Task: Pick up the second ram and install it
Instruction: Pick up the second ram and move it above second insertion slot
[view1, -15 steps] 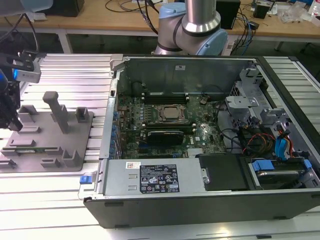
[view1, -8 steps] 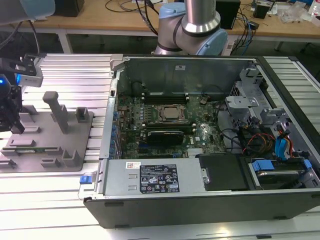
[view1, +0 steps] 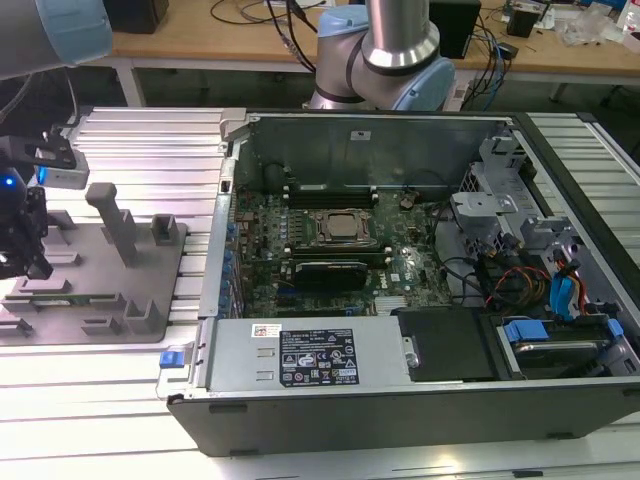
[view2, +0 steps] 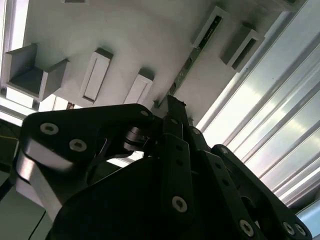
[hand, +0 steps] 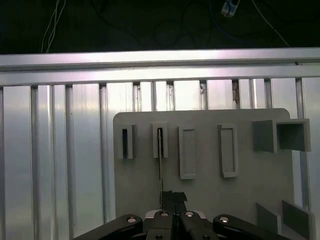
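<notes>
Jaws, pressed together and empty, hang by one end of the ram (hand: 160, 170); it lies edge-up, running straight away.

On ribbed aluminium table (view1: 150, 150): open computer case (view1: 400, 415), motherboard (view1: 262, 240) and processor socket (view1: 338, 226) exposed. Just beside it, toward the exterior view's left, grey fixture plate (view1: 150, 262) with upright holder blocks (view1: 112, 222). Behind, wooden bench (view1: 220, 40) strewn with cables (view1: 290, 25).
</notes>
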